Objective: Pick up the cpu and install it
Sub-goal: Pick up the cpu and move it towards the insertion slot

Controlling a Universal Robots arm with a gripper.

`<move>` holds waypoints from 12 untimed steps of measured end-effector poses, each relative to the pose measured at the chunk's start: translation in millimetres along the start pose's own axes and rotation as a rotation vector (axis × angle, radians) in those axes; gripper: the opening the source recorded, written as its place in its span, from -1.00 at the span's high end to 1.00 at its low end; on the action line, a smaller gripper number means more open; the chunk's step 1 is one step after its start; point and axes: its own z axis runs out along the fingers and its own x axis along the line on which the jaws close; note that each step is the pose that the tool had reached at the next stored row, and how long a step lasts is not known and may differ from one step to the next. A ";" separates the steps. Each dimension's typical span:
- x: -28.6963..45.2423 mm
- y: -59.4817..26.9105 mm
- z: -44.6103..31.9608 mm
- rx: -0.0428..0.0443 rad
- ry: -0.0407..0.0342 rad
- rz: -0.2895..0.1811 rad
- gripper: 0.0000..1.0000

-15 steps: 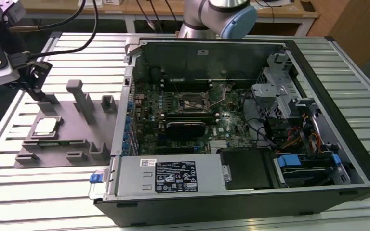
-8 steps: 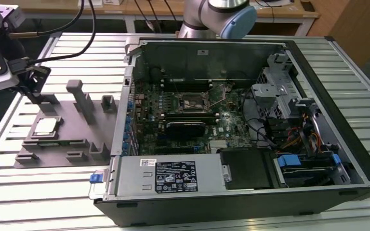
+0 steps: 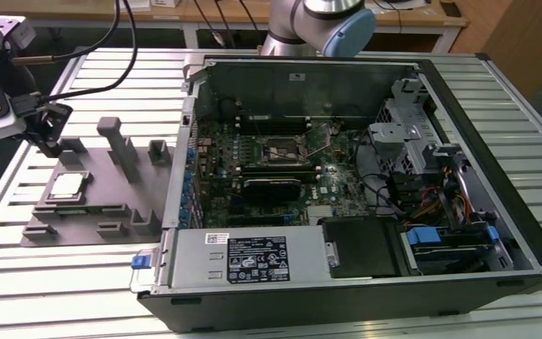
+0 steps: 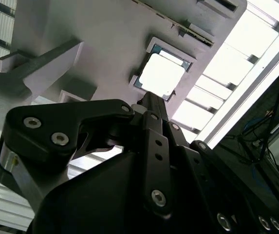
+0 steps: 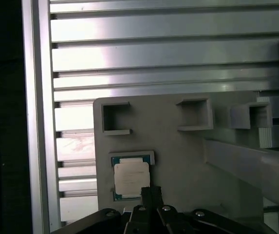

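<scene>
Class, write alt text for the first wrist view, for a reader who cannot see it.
The cpu lies in a shallow recess of a grey fixture plate, with the gripper, jaws together, close to one corner of it. The plate rests on a slatted metal table.

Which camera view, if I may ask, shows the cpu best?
The first wrist view: it sees the cpu face-on, silver top and darker edge distinct. The second wrist view catches it tilted, glare-whitened; the exterior view shows it afar on the grey fixture.
</scene>
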 end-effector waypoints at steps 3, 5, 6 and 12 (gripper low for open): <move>2.1 -0.4 4.1 0.0010 0.0002 0.000 0.79; 3.2 -0.6 6.8 0.0015 0.0002 0.000 0.79; 3.7 -0.7 8.1 0.0018 0.0003 0.000 0.79; 6.9 -1.7 15.4 0.0024 0.0006 0.000 0.79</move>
